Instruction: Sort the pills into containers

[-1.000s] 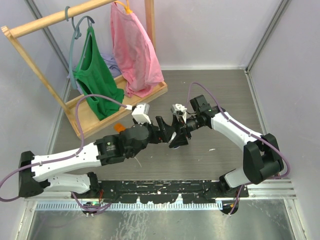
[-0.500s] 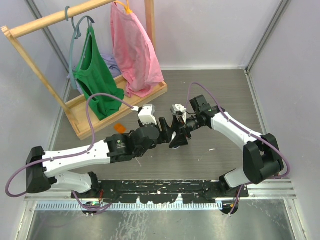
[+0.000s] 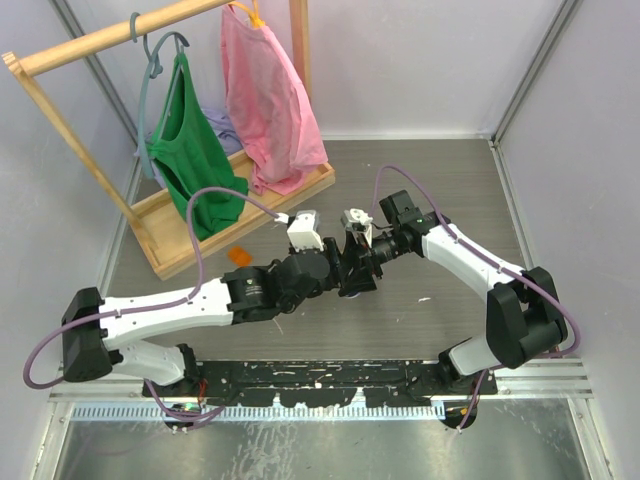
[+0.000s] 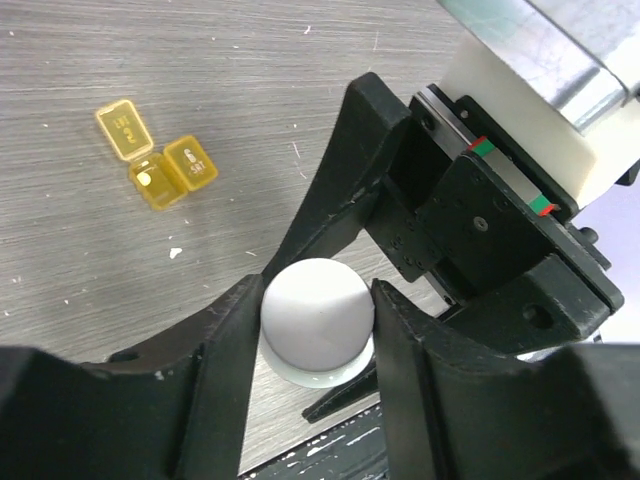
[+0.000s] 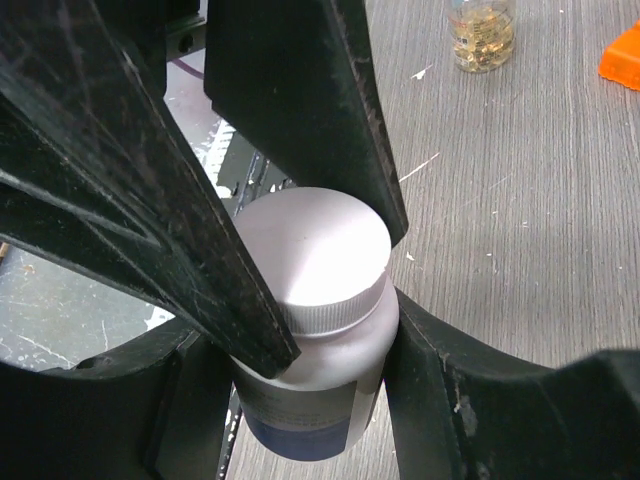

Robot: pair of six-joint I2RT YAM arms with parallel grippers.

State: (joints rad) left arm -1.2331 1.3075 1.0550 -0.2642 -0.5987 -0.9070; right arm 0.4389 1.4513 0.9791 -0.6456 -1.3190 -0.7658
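The two claws meet over the middle of the table (image 4: 250, 80), and both close on one white bottle (image 4: 317, 320). The left claw (image 4: 320, 292) holds it narrow at the cap, one finger on each side. The right claw (image 5: 310, 350) grips the bottle's body under the cap. The bottle stands upright, with its cap up toward both wrist cameras.

The right claw's black body crosses just beside the left claw and fills the space to its right. To the left claw's upper left the table is open. There the pill box (image 4: 158, 160) lies flat, well apart from both claws and touching neither. It shows as three small yellow squares joined together and facing up. Which are cells and which are lids I cannot tell. The group is turned oblique to the left claw's fingers. A white crumb (image 4: 175, 253) lies between the box and the left finger.

Beyond the right claw stands a small clear jar (image 5: 481, 35) with golden pieces inside, and near it is an orange piece (image 5: 622, 55). Far behind, a wooden rack (image 3: 100, 40) carries clothes.
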